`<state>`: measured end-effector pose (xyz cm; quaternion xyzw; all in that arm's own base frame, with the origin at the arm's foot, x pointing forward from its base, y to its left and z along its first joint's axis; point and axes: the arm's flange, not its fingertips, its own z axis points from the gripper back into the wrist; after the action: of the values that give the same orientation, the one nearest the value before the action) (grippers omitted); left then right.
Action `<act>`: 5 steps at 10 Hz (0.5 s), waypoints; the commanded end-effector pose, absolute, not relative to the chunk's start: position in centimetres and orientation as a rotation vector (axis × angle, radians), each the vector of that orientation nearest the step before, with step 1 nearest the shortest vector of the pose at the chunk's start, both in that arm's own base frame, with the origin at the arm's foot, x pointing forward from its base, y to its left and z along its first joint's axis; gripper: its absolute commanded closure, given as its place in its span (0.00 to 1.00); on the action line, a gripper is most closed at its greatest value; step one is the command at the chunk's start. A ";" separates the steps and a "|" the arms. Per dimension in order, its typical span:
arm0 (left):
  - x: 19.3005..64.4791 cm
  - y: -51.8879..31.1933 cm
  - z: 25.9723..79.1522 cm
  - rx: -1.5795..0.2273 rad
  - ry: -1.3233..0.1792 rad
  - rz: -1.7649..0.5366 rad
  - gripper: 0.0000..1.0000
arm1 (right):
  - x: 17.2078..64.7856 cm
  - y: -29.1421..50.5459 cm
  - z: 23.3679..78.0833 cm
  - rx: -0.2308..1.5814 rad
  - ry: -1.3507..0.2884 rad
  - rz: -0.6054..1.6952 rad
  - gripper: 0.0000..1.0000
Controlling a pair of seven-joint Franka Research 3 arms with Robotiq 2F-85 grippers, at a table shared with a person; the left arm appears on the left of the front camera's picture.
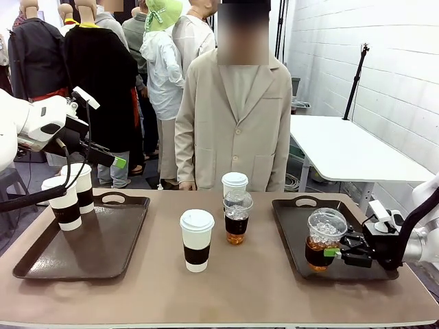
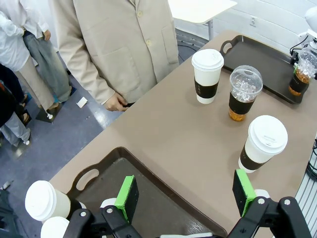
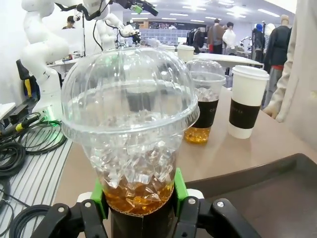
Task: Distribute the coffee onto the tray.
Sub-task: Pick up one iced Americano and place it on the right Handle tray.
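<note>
We are seeing a white brick wall [image 1: 391, 48] at right, a white table [image 1: 343, 147] standing beside it. We are also noticing grey-blue floor [image 2: 49, 151] and ceiling lights [image 3: 227, 9] glowing overhead.

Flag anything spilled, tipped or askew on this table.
Nothing stands out: the cups stand upright, lids on; left tray and right tray lie flat; no liquid on the table. The right gripper holds its iced coffee upright.
</note>
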<state>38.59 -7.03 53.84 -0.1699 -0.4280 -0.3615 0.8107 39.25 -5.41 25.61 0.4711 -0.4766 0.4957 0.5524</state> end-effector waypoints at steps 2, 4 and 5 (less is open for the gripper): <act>38.6 -6.8 53.8 -0.367 -0.907 -0.774 0.00 | 39.8 -5.3 23.4 1.108 -1.198 1.147 0.41; 38.6 -6.8 53.8 -0.367 -0.907 -0.774 0.00 | 40.0 -5.1 22.8 1.106 -1.200 1.135 0.41; 38.6 -6.8 53.8 -0.367 -0.907 -0.774 0.00 | 40.2 -5.1 22.5 1.108 -1.191 1.135 0.41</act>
<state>38.59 -7.03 53.84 -0.1699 -0.4280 -0.3615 0.8107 40.38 -5.37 24.71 0.4712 -0.4879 0.4764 0.5595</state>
